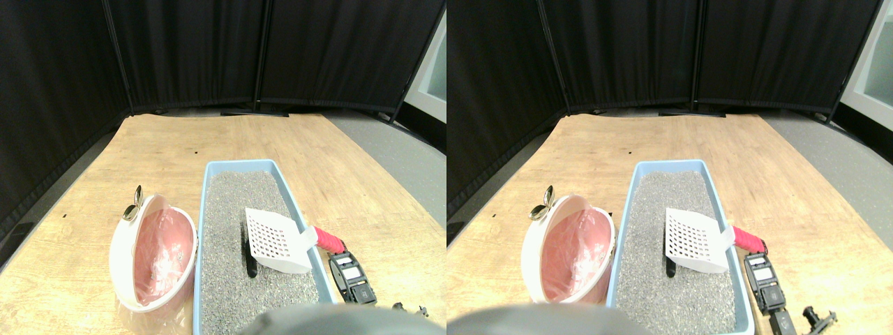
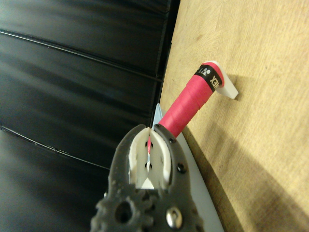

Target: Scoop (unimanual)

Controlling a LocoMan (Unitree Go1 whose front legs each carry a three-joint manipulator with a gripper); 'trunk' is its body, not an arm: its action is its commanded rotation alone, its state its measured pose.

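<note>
The scoop (image 1: pixel 278 241) was white plastic with rows of small holes and a thick pink wrapped handle (image 1: pixel 328 239). Its flat head sat over the grey gritty litter (image 1: pixel 234 230) in the blue tray (image 1: pixel 296 197), near the tray's right wall, with the handle sticking out over that wall. The gripper (image 1: pixel 340 259) sat at the end of the handle, its jaws not closed on it. A round white bin (image 1: pixel 118 255) with a pink liner stood by the tray's left wall on the wooden board (image 1: pixel 167 146).
</note>
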